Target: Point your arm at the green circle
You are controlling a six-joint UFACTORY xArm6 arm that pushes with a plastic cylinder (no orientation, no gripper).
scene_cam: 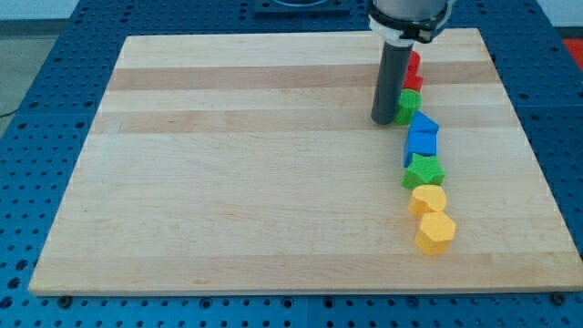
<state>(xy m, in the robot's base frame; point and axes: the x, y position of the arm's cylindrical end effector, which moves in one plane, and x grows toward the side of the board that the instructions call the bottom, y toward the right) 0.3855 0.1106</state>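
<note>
The green circle sits at the upper right of the wooden board, partly hidden behind my rod. My tip rests on the board just left of it, touching or nearly touching its left side. Above the green circle two red blocks peek out from behind the rod; their shapes are unclear. Below it, a column runs down the view: two blue blocks, a green star-like block, a yellow block and a yellow hexagon.
The board lies on a blue perforated table. The arm's body hangs over the board's top edge at the view's top right.
</note>
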